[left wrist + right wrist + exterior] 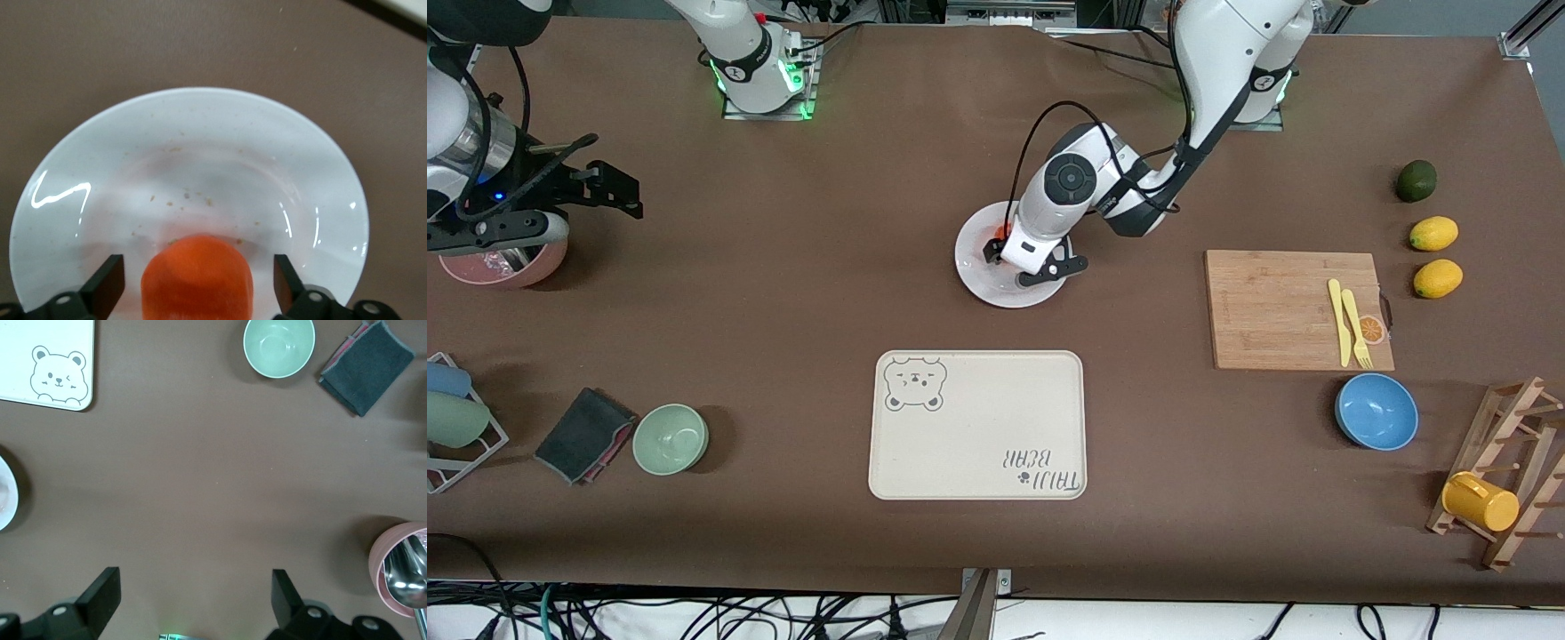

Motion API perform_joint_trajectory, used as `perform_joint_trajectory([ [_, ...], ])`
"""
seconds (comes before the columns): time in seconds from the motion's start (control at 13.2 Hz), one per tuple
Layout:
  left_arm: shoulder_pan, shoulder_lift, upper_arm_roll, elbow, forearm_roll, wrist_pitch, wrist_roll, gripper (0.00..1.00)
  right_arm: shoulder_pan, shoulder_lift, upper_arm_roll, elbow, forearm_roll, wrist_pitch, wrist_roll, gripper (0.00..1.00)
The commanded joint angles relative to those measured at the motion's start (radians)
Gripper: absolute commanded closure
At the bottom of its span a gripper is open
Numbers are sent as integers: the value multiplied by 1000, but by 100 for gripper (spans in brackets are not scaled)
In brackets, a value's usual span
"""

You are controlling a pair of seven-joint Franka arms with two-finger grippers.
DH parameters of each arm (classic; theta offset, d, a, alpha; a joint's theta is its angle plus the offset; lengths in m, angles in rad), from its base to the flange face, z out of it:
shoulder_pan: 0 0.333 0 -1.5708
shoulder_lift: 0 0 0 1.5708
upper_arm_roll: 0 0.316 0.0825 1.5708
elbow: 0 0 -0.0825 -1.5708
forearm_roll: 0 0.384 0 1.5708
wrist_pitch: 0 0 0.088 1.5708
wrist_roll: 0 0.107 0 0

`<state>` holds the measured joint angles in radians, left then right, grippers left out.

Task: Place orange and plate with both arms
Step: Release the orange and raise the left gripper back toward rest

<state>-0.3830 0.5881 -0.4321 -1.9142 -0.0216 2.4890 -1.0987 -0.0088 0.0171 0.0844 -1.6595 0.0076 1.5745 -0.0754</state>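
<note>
The white plate (pixel 996 286) lies mid-table, farther from the front camera than the bear tray. The orange (pixel 999 233) rests on it, mostly hidden under the left arm's hand. My left gripper (pixel 1021 264) is low over the plate. In the left wrist view the orange (pixel 197 280) sits on the plate (pixel 200 133) between the open fingers of the left gripper (pixel 197 275), with a gap on each side. My right gripper (pixel 600 182) waits open and empty over the right arm's end of the table, over bare cloth in its wrist view (pixel 195 593). The plate's edge shows there too (pixel 5 495).
The cream bear tray (pixel 978 427) lies nearer the front camera than the plate. A pink bowl (pixel 503 262) with a spoon, a green bowl (pixel 670 437) and a dark cloth (pixel 585 434) are at the right arm's end. A cutting board (pixel 1294 307), a blue bowl (pixel 1376 411) and lemons (pixel 1433 234) are at the left arm's end.
</note>
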Motion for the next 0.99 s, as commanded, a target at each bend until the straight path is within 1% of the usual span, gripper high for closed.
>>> perform_joint_trajectory([
  [0.0, 39, -98, 9, -3, -6, -89, -1, 0, 0, 3, 5, 18, 20, -19, -1, 0],
  [0.15, 132, -195, -2, -6, -6, -209, 8, 0, 4, 1, 31, 21, 67, -22, 6, 0],
  [0.3, 218, -287, -5, -8, -6, -304, 90, 0, 7, 3, 35, 26, 93, -10, 12, 0],
  [0.38, 260, -325, -5, -8, -8, -343, 168, 0, 24, 10, 34, 46, 95, -5, 13, 0],
  [0.53, 338, -395, 3, -5, -9, -418, 349, 0, 29, 67, 32, 111, 100, 2, 14, 0],
  [0.61, 364, -421, 13, -2, -8, -452, 423, 0, 32, 73, 34, 113, 100, 2, 14, 0],
  [0.76, 380, -471, 94, 27, -8, -542, 572, 0, 64, 102, 34, 115, 97, 4, 8, 0],
  [0.84, 381, -481, 134, 58, -9, -617, 652, 0, 87, 107, 34, 119, 88, 4, 11, 0],
  [0.91, 394, -484, 166, 110, -9, -695, 722, 0, 90, 109, 32, 119, 97, 9, 11, 0],
])
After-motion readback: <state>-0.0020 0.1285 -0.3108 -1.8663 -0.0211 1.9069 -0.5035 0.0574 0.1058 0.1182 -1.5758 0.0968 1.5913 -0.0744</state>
